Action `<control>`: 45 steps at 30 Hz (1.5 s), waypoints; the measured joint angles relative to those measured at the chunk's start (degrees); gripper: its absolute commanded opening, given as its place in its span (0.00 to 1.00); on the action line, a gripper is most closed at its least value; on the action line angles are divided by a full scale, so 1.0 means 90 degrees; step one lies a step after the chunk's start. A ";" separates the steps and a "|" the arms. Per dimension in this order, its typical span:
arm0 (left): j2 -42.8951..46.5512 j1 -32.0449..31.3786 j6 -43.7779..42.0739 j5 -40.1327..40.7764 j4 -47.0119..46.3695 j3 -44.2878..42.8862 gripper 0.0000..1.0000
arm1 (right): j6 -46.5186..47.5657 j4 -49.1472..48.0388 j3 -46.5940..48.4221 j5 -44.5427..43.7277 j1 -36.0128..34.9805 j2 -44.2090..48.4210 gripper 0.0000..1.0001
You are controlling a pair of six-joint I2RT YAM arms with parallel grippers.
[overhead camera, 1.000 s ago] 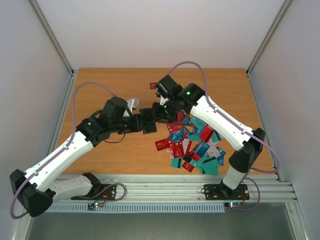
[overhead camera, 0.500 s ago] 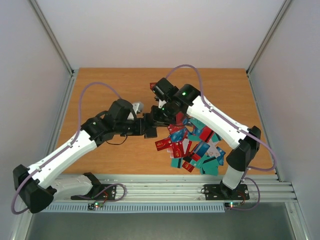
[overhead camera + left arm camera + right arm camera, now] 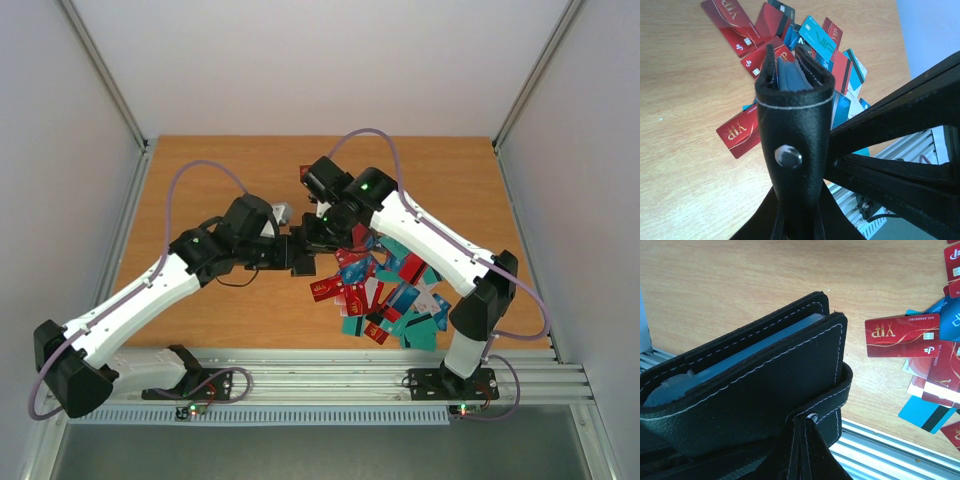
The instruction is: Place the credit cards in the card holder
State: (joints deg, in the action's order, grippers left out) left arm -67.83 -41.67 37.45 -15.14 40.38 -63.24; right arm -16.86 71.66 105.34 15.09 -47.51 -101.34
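The black card holder (image 3: 795, 125) is folded, with clear plastic sleeves showing in its top gap, and my left gripper (image 3: 795, 202) is shut on its lower end. It hangs above the table's middle (image 3: 301, 256). In the right wrist view the card holder (image 3: 755, 385) takes up the lower left of the frame, its snap strap (image 3: 837, 392) wrapped round the edge. My right gripper (image 3: 809, 426) is shut with its tips pinching the strap's snap end. Loose credit cards (image 3: 385, 290), red, teal and blue, lie in a heap on the wood to the right, among them a red VIP card (image 3: 901, 335).
One red card (image 3: 305, 172) lies apart behind the right wrist. The aluminium rail (image 3: 330, 365) runs along the near table edge, just below the heap. The right arm's dark links (image 3: 890, 155) cross close beside the held card holder.
My right gripper has closed onto the strap of the card holder. Both wrists drew a little closer together over the table's middle, the left arm reaching further right.
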 measured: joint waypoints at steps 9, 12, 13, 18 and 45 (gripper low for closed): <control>-0.0126 0.0000 -0.0078 0.0141 0.0381 -0.0376 0.00 | 0.0075 0.0194 0.0328 -0.0029 -0.0010 -0.0172 0.01; -0.0143 0.0000 -0.0095 0.0172 0.0435 -0.0432 0.00 | 0.0168 0.0267 0.0430 -0.0070 -0.0015 -0.0226 0.01; -0.0148 0.0000 -0.0100 0.0187 0.0447 -0.0457 0.00 | 0.0206 0.0296 0.0478 -0.0104 -0.0019 -0.0245 0.01; -0.0260 0.0000 -0.0158 0.0214 0.0512 -0.0580 0.00 | 0.0415 0.0376 0.0561 -0.0333 -0.0049 -0.0287 0.01; -0.0316 -0.0049 -0.0432 -0.0029 -0.0289 -0.0945 0.00 | 0.0707 -0.0243 -0.1562 0.0274 0.1112 0.1707 0.49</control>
State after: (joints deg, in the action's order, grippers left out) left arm -70.67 -42.11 33.56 -15.40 37.78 -71.75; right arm -10.50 69.47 91.29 17.56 -37.50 -85.97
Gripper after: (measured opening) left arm 0.090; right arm 0.431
